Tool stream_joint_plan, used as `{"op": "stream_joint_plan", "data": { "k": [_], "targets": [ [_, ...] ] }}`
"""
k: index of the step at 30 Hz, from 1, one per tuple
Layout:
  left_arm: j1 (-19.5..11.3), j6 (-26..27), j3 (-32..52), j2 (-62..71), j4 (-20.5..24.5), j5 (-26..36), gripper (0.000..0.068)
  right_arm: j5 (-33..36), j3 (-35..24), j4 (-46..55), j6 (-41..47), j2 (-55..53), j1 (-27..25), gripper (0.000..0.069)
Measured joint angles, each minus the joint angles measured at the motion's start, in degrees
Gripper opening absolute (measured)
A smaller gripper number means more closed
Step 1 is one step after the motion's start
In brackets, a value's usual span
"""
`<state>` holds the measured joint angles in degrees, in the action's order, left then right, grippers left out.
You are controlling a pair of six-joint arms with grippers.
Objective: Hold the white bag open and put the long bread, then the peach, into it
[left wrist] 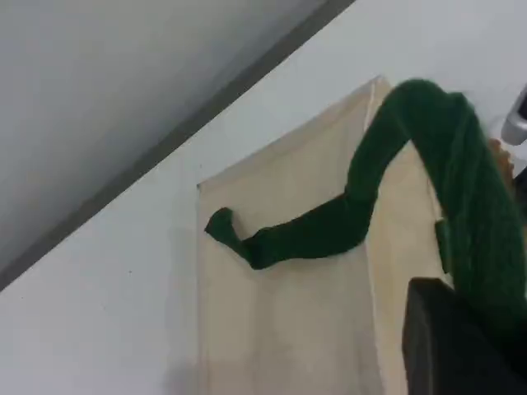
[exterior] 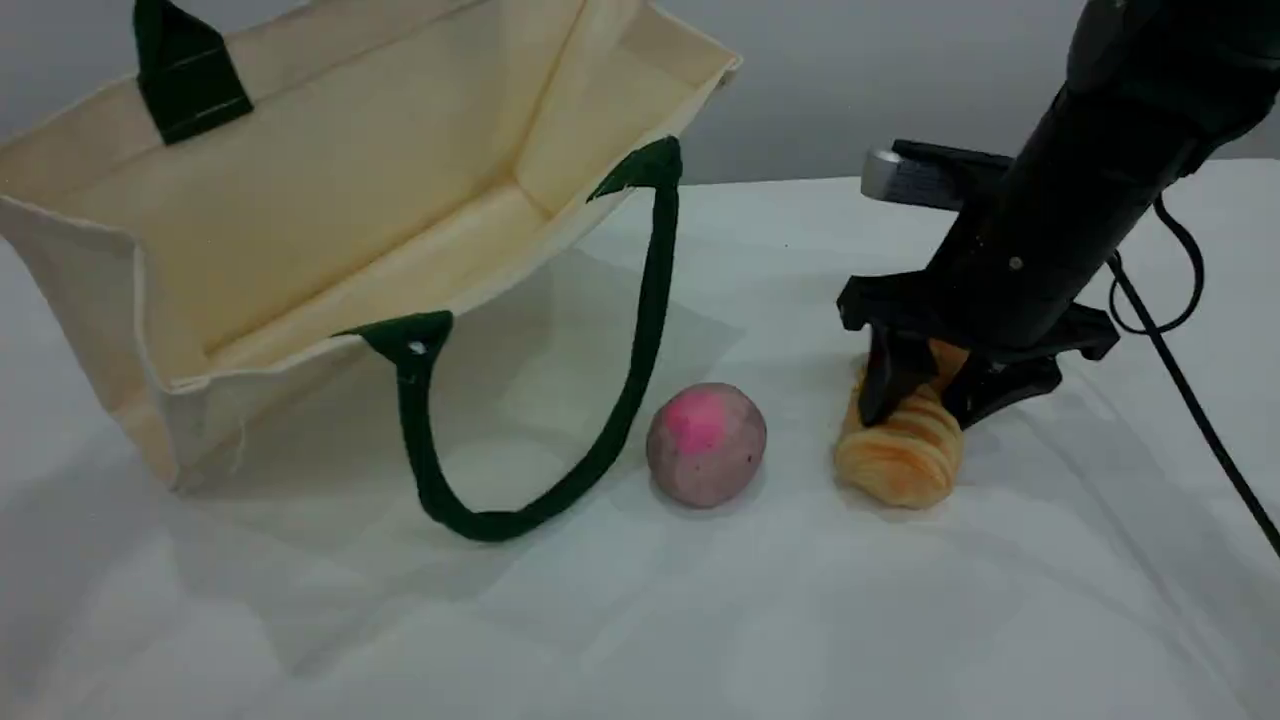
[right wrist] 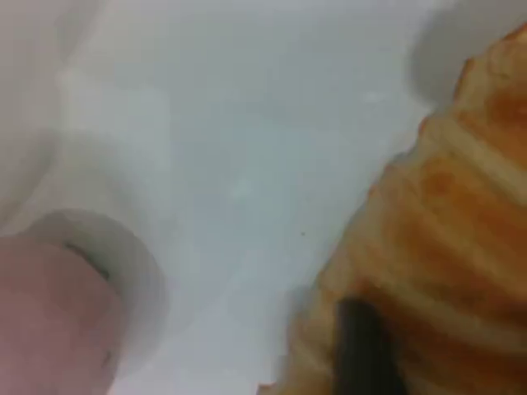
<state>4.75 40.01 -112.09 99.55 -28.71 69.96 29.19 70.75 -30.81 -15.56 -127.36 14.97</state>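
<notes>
right claw point(exterior: 918, 412) gripping long bread point(exterior: 900, 462) (open table point(exterior: 1000, 620) nearside), left claw point(left wrist: 461, 350) holding white bag point(exterior: 330, 200)

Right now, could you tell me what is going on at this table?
The left gripper is shut on a green handle of the white bag, which stands tipped with its mouth open. The right gripper straddles the long bread, which lies on the table; whether it grips yet is unclear. The peach sits untouched between bag and bread.
</notes>
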Motion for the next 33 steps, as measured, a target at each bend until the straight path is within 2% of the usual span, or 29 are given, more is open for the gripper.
{"op": "stream_joint_plan", "data": {
  "k": [4,6,15,26,33],
  "targets": [
    [0.0,0.0,0.0,0.0,0.1,0.0,0.0087,0.4,0.0,0.2,-1.6,-0.1,-0.1,0.0185],
    [0.0,0.0,0.0,0.0,0.1,0.0,0.0087,0.6,0.0,0.2,-2.1,-0.1,-0.1,0.0151],
    [0.0,0.1,0.0,0.0,0.1,0.0,0.0087,3.8,-0.3,4.0,-2.1,3.0,-0.1,0.0120],
    [0.0,0.2,0.0,0.0,0.2,0.0,0.0087,8.7,-0.2,10.3,2.1,17.3,-0.1,0.0106],
    [0.0,1.0,0.0,0.0,0.2,0.0,0.0087,15.6,-0.1,11.7,2.5,28.4,-0.1,0.0104]
  ]
}}
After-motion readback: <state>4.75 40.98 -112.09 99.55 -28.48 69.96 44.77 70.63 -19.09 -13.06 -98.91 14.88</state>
